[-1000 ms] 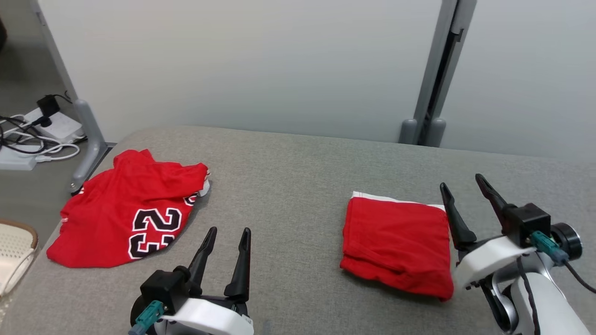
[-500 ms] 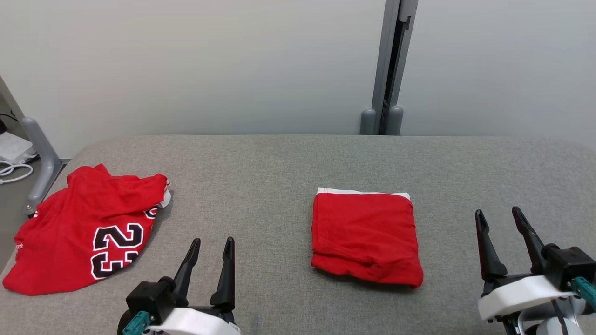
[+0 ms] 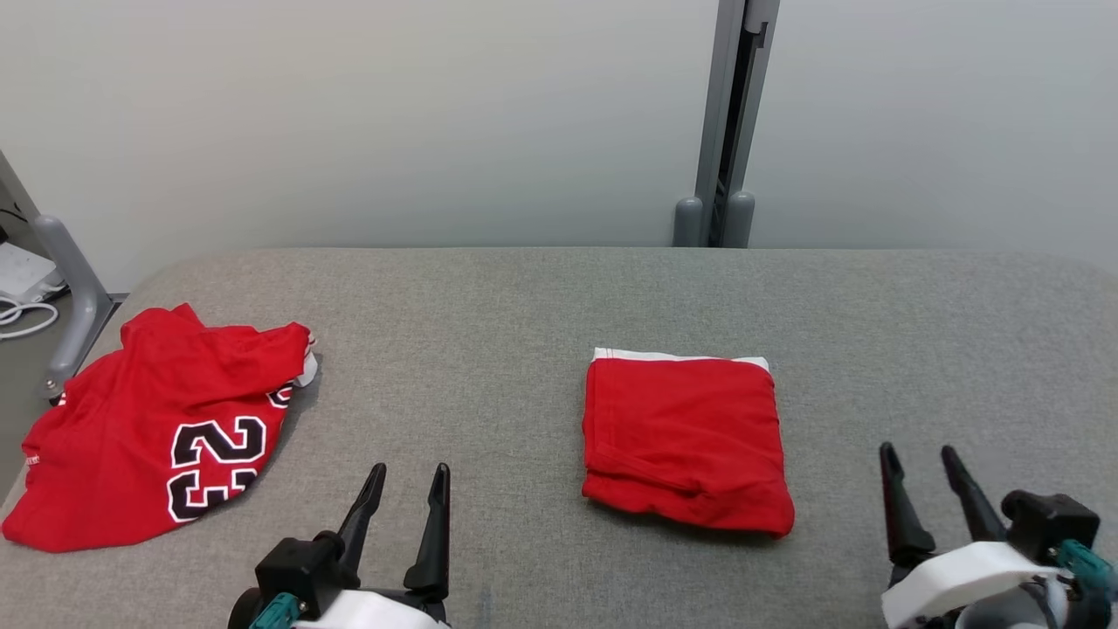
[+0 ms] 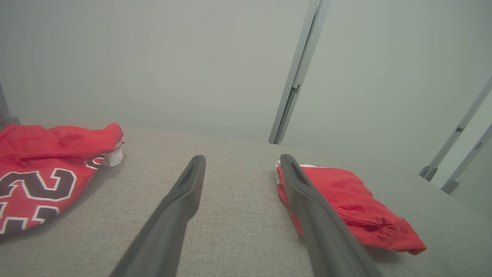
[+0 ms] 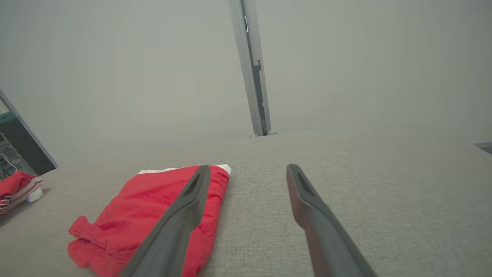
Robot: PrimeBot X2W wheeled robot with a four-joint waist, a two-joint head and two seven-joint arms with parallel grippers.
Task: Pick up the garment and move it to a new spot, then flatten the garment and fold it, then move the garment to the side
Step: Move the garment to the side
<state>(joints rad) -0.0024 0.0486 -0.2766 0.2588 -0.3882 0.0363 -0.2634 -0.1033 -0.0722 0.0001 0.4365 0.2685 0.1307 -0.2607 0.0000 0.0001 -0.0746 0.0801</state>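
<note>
A folded red garment (image 3: 686, 437) is seen lying flat, right of centre in the frame, on the grey tabletop (image 3: 489, 306). A crumpled red jersey (image 3: 157, 437) numbered 23 is spread at the left edge, well apart. The left claw (image 3: 410, 469) and right claw (image 3: 917, 449) are held released along the bottom edge, with nothing grasped.

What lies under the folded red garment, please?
The folded red garment lies on the grey padded table. A white edge shows at its far side; its inner layers are covered.
</note>
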